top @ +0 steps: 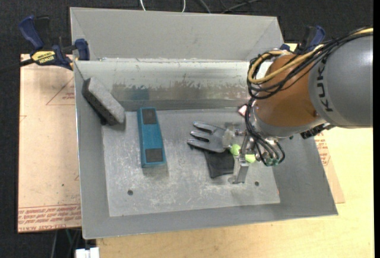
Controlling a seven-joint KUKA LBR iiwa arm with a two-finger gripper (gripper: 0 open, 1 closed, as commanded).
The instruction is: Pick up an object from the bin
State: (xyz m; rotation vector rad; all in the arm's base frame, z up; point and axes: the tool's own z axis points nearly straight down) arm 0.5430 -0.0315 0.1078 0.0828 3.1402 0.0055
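Note:
My gripper [240,171] reaches down into the right part of the bin, under the orange wrist cover. Right beside it, to its left, lies a grey glove-like thing [209,139] with several fingers, its forked end pointing left and its dark lower part [220,165] touching or almost touching the gripper. A blue rectangular block with a dark grey top patch [151,137] lies lengthwise left of the middle, well away from the gripper.
A dark grey oblong block [102,104] leans in the bin's back left corner. The bin's back wall rises steeply behind the things. The arm and its cables hang over the bin's right side and hide the floor there.

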